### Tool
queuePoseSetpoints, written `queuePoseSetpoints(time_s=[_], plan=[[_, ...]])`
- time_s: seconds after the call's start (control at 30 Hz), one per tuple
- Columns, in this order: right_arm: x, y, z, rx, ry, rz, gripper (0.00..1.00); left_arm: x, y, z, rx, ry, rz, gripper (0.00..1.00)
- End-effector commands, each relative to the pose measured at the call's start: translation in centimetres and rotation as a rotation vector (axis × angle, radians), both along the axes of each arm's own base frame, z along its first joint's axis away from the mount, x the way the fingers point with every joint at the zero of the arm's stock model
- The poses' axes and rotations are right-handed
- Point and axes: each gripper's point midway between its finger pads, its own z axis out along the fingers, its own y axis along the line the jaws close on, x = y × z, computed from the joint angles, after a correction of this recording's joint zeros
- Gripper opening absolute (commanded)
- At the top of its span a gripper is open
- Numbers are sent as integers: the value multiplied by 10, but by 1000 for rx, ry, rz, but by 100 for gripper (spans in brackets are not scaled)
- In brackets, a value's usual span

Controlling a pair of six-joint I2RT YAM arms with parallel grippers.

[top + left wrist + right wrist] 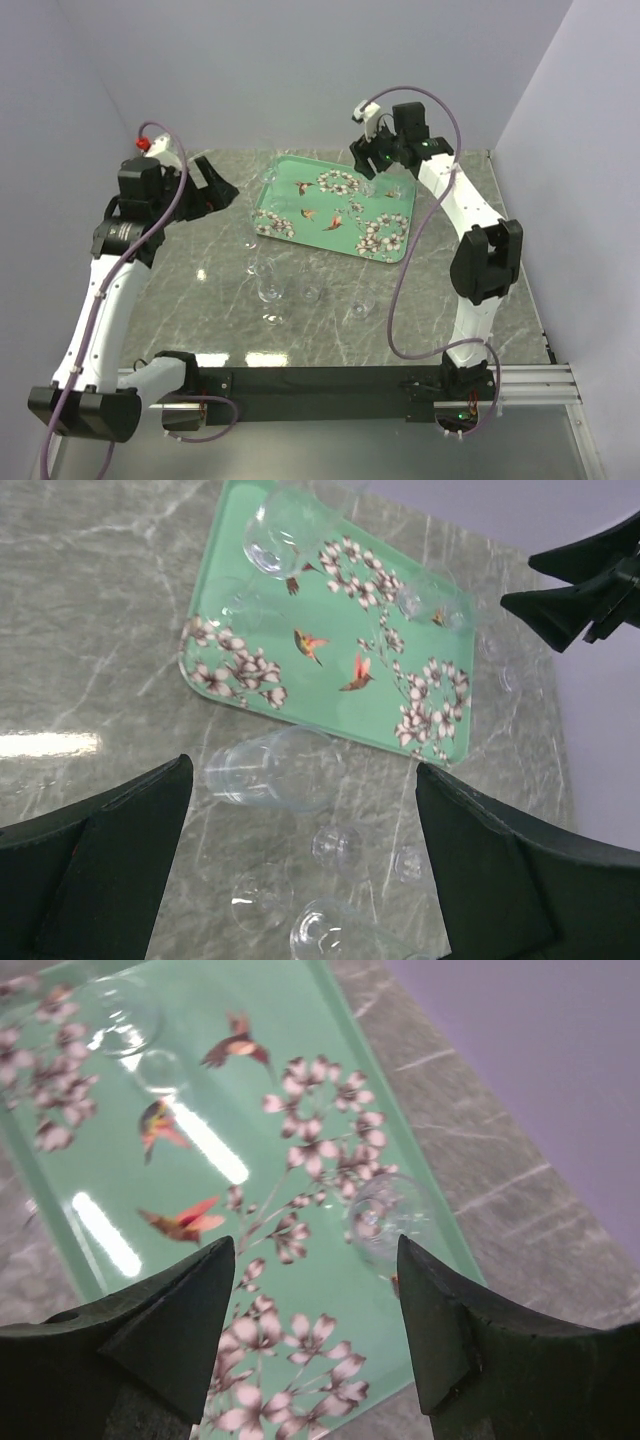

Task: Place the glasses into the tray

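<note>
Tray (pixel 318 200): on the worktop (pixel 200 300), far middle, between the two arms.
Glasses (pixel 390 1215): a few in the tray; several more on the worktop just beside its near edge.
Left hand (pixel 302 770): fingers spread wide, empty, above the worktop glasses.
Right hand (pixel 315 1245): fingers spread wide, empty, over the tray.

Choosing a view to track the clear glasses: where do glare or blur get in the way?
Top external: sharp, but the glasses nearly vanish on the marble table. Left wrist: one glare patch at left, glass outlines clearest here. Right wrist: two bright streaks glare on the tray.
</note>
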Motion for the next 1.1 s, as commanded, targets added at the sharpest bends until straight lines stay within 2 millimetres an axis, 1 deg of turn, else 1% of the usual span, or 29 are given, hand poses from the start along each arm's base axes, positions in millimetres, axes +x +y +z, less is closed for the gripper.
queuePoseSetpoints(time_s=[0.0, 0.03, 0.07, 0.1, 0.13, 0.17, 0.2, 0.23, 0.27, 0.3, 0.33, 0.37, 0.4, 0.47, 0.53, 0.6, 0.63, 0.77, 0.9, 1.07], plan=[[-42, 11, 6, 37, 36, 162, 73, 0, -15, 16, 54, -9, -55, 99], [-46, 12, 6, 42, 38, 172, 73, 1, -19, 14, 71, 7, -57, 99], [-52, 12, 0, 44, 50, 180, 73, 3, -24, 0, 108, 59, -50, 100], [-57, 13, 6, 58, 41, 188, 73, 5, -26, 4, 121, 60, -47, 99], [-60, 14, 5, 63, 45, 193, 73, 7, -27, 2, 135, 72, -41, 99], [-63, 14, 3, 66, 53, 194, 73, 9, -33, -5, 156, 100, -48, 99], [-66, 14, 5, 69, 51, 197, 74, 9, -31, -3, 177, 112, -25, 100], [-68, 14, 5, 73, 54, 199, 74, 10, -30, -5, 197, 127, -12, 99], [-70, 14, 4, 75, 58, 199, 74, 12, -33, -12, 219, 154, -13, 99], [-71, 14, 6, 76, 54, 199, 74, 12, -27, -11, 251, 168, 22, 99], [-72, 14, 5, 80, 57, 198, 74, 12, -27, -12, 266, 180, 28, 99], [-73, 13, 4, 80, 61, 197, 74, 14, -31, -17, 284, 195, 23, 100], [-73, 14, 4, 84, 62, 198, 75, 13, -27, -16, 307, 204, 45, 99], [-75, 15, 4, 89, 67, 200, 75, 14, -31, -21, 331, 225, 46, 99], [-76, 15, 2, 94, 74, 199, 76, 14, -32, -21, 348, 229, 51, 99], [-76, 15, 2, 95, 73, 197, 76, 15, -37, -25, 359, 243, 40, 99], [-77, 15, 2, 97, 77, 195, 77, 14, -36, -28, 369, 255, 43, 98], [-79, 14, 1, 99, 79, 195, 77, 12, -37, -42, 408, 303, 44, 94], [-80, 15, -1, 108, 89, 194, 77, 13, -33, -49, 435, 331, 70, 84], [-81, 17, 0, 122, 96, 192, 77, 16, -30, -60, 463, 366, 90, 78]])
